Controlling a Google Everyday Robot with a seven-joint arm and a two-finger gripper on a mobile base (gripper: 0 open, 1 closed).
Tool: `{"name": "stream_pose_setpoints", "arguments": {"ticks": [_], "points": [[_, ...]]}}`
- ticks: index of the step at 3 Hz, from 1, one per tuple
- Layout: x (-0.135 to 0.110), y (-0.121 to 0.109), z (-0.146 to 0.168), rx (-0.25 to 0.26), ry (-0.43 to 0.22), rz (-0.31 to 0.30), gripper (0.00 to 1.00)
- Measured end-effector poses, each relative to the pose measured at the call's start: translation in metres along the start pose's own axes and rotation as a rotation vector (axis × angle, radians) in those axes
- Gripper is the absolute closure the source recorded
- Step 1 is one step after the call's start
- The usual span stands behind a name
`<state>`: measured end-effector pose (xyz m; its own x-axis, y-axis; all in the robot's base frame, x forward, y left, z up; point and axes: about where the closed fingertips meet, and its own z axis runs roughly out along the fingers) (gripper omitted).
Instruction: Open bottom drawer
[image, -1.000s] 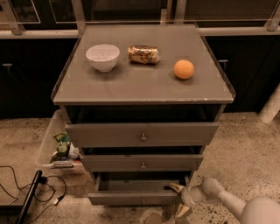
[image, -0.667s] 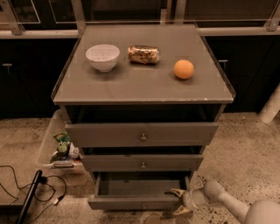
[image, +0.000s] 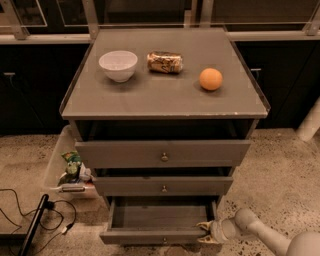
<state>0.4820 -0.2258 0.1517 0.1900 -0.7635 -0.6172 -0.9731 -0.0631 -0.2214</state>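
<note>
The grey cabinet (image: 165, 100) has three drawers. The bottom drawer (image: 160, 235) is pulled out, its plain grey inside showing. Its small brass knob (image: 164, 240) sits on the slim front panel at the frame's lower edge. The middle drawer (image: 163, 185) and the taller top drawer (image: 162, 153) stand only slightly out. My gripper (image: 206, 233) is at the right front corner of the bottom drawer, touching its panel end, with the arm (image: 260, 232) coming in from the lower right.
On the cabinet top are a white bowl (image: 118, 65), a lying can (image: 165, 62) and an orange (image: 211, 79). A clear bin of items (image: 67, 167) stands left of the cabinet. Cables and a black bar (image: 35, 230) lie on the floor at lower left.
The bottom drawer has slid further out toward me, with the gripper at its right front corner moving along with it.
</note>
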Motion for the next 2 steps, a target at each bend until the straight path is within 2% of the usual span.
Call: {"name": "stream_pose_setpoints", "arguments": {"ticks": [1,2], "points": [[-0.0041,0.0092,-0.0044,-0.006,0.006,-0.008,1.00],[-0.0061,0.0185,-0.0077,-0.011,0.009,-0.009,0.81]]}}
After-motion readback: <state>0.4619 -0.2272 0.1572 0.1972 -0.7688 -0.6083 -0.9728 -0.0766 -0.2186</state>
